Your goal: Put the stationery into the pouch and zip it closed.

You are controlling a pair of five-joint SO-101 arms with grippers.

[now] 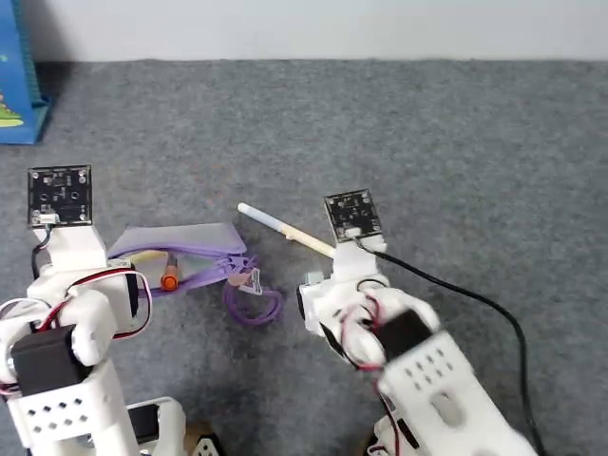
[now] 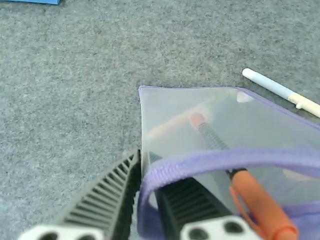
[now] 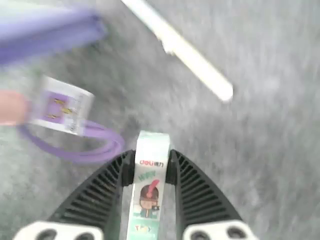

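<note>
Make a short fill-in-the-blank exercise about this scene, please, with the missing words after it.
1. The left gripper is shut on the edge of the ___ pouch.
2. An ___ pen sticks out of the pouch's opening.
3. The ___ gripper holds a small white and green item.
4. A ___ pen lies on the table outside the pouch.
Missing words: purple; orange; right; white.
</note>
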